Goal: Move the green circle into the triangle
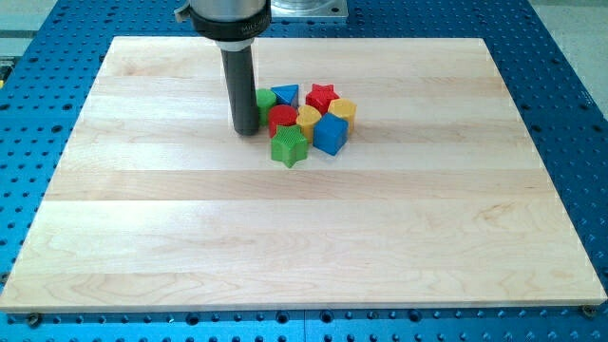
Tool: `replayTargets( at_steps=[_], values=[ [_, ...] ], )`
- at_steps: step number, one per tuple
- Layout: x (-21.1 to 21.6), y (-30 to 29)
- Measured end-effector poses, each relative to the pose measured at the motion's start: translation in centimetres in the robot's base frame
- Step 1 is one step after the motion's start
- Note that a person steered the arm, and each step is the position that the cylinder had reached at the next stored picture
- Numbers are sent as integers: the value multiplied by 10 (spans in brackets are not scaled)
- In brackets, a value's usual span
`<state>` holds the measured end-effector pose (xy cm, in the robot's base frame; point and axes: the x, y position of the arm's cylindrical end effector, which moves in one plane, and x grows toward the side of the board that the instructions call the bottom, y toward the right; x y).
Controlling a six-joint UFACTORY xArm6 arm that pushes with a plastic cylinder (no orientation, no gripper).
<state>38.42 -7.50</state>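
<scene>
Green circle point(265, 98) peeks out just beyond my tip point(246, 131), touching the rod's right side and half hidden by it; the blue triangle point(286, 95) lies immediately past it that same way; my tip holds nothing, merely pressing alongside.

Seven blocks — two green point(289, 146) point(265, 98), two blue point(330, 134) point(285, 95), two red point(321, 97) point(281, 118), two yellow point(343, 109) point(309, 117) — no, eight.

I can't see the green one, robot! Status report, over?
My tip down at the cluster's left edge. Green circle block partly hidden behind the rod, touching the blue triangle block. Red block and green star block sit close below.
</scene>
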Motion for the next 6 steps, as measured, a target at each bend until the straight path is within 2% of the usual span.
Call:
replayTargets(
  at_steps=[2,6],
  values=[
    [-32,-13],
    [-37,-1]
  ],
)
